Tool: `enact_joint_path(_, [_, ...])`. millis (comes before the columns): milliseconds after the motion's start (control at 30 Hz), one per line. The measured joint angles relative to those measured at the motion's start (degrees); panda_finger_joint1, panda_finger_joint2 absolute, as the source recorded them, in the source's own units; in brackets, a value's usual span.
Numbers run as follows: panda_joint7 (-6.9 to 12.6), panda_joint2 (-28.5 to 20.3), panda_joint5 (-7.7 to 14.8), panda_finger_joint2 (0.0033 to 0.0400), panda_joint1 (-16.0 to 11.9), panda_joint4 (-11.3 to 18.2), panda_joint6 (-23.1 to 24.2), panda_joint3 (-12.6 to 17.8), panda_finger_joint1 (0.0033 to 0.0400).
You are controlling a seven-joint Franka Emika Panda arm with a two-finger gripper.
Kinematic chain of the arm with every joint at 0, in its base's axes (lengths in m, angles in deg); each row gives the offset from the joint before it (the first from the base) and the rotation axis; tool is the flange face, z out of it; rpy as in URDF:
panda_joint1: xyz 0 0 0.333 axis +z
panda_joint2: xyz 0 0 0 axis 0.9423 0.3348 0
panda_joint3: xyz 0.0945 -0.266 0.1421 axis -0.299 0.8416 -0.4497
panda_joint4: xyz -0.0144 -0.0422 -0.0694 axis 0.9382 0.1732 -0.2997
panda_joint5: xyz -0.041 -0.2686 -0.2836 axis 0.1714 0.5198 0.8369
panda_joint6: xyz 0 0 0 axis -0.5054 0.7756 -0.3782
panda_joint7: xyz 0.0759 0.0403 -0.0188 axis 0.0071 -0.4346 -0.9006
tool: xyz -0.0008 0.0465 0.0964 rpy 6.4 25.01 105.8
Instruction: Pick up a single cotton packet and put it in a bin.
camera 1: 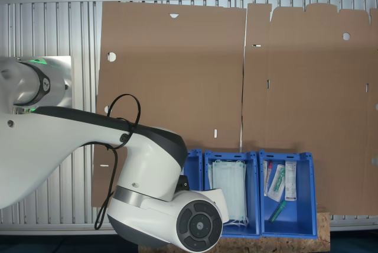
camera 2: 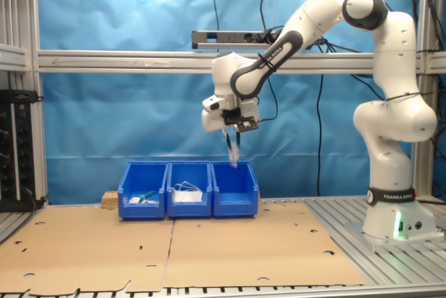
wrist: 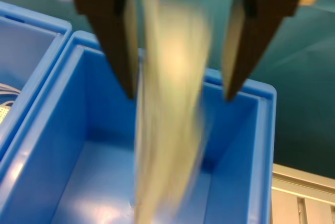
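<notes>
- Right now the cotton packet (wrist: 170, 124) appears in the wrist view as a pale, motion-blurred streak between the two dark fingers (wrist: 112, 35), over the open blue bin (wrist: 230, 145).
- Its upper part lies close beside one finger, with a clear gap to the other; whether it touches either finger cannot be told through the blur.
- The fingers stand apart, wider than the packet.
- In the second exterior view the packet (camera 2: 233, 154) is a small whitish shape just under the gripper (camera 2: 229, 139), above the rim of the bin (camera 2: 235, 191).
- That bin is at the second exterior view's right end of a row of three blue bins standing side by side on the tabletop (camera 2: 390, 270).
- The middle bin (camera 2: 190, 190) holds pale face masks (camera 2: 187, 195); in the first exterior view the masks (camera 1: 229, 191) lie flat in it.
- The third bin (camera 1: 287, 197) holds long thin packets (camera 1: 277, 183).
- Flat brown cardboard sheets (camera 2: 230, 246) cover the tabletop in front of the bins.
- The white robot arm (camera 2: 313, 19) reaches from its base at the second exterior view's right, and its wrist covers most of the task's bin in the first exterior view.
- A blue backdrop (camera 2: 125, 117) hangs behind the bins.
</notes>
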Motion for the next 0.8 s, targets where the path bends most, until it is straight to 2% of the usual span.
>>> enact_joint_path(267, [0.18, 0.0, 0.0, 0.0139, 0.0, 0.0, 0.1, 0.0, 0.0139])
enact_joint_path(300, [0.19, 0.0, 0.0, 0.03, 0.0, 0.0, 0.1, 0.0, 0.03])
enact_joint_path(467, [0.24, 0.0, 0.0, 0.03, 0.0, 0.0, 0.2, 0.0, 0.03])
enact_joint_path(500, [0.25, 0.0, 0.0, 0.0374, 0.0, 0.0, 0.2, 0.0, 0.0374])
enact_joint_path(667, [0.27, 0.0, 0.0, 0.0374, 0.0, 0.0, 0.2, 0.0, 0.0374])
enact_joint_path(700, [0.28, 0.0, 0.0, 0.0395, 0.0, 0.0, 0.2, 0.0, 0.0395])
enact_joint_path(800, [0.29, 0.0, 0.0, 0.0395, 0.0, 0.0, 0.2, 0.0, 0.0395])
